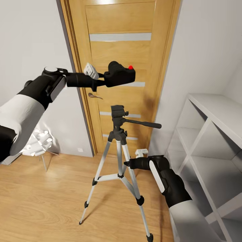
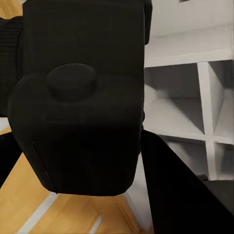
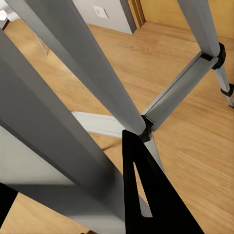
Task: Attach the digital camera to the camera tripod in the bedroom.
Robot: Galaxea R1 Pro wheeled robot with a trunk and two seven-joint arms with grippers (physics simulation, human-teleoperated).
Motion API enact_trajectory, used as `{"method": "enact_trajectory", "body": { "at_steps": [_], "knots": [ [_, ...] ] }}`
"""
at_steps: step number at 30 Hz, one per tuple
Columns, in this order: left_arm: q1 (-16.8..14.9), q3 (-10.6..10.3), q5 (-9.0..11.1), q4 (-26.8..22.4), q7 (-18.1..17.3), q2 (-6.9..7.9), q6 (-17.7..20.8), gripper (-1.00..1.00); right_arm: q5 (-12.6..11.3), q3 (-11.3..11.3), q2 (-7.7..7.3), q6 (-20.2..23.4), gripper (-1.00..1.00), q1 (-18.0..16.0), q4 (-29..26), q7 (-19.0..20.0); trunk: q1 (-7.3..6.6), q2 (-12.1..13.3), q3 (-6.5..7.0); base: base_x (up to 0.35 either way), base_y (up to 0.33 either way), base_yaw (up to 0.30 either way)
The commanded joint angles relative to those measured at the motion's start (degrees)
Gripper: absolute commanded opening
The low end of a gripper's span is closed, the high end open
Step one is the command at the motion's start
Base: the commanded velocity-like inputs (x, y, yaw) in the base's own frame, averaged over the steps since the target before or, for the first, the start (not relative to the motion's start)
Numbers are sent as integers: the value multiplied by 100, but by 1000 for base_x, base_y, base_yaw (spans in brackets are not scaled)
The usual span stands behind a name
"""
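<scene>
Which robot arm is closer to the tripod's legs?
Right. Its end effector sits against the camera tripod legs, low down. The left end effector is up above the tripod head, holding the digital camera.

black digital camera [image 2: 80, 97] close up, white cube shelving [image 2: 195, 102] beyond, wood door [image 2: 29, 195] below

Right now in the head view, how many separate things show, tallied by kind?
Digital camera: 1
Camera tripod: 1
Door: 1
Shelving unit: 1
White lamp: 1
Robot tools: 2, left tool and right tool
Total: 7
</scene>
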Motion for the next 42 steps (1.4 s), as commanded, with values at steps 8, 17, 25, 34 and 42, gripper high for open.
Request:
{"method": "enact_trajectory", "body": {
  "at_steps": [8,17,25,34,42],
  "knots": [
    [-5,-104,-21,-18,-277,2,-296,-100,-40,3,5,32,-100,-3,38,-23,5,-10,-13,0,0,0],
    [-4,-111,32,60,-1164,23,-508,-100,-40,1,10,4,-100,-3,38,-28,5,-10,-13,0,0,0],
    [-7,-102,44,334,-1399,28,-485,-100,-13,0,8,-24,-100,-3,38,-52,5,-10,-13,0,0,0],
    [-2,-99,133,504,-1683,129,170,-100,117,-1,15,-25,-100,-3,43,-56,5,-10,-13,0,0,0],
    [168,-84,997,380,-1796,293,283,-100,124,-1,7,-22,-100,-3,47,-55,5,-10,-13,0,0,0]
  ]
}}
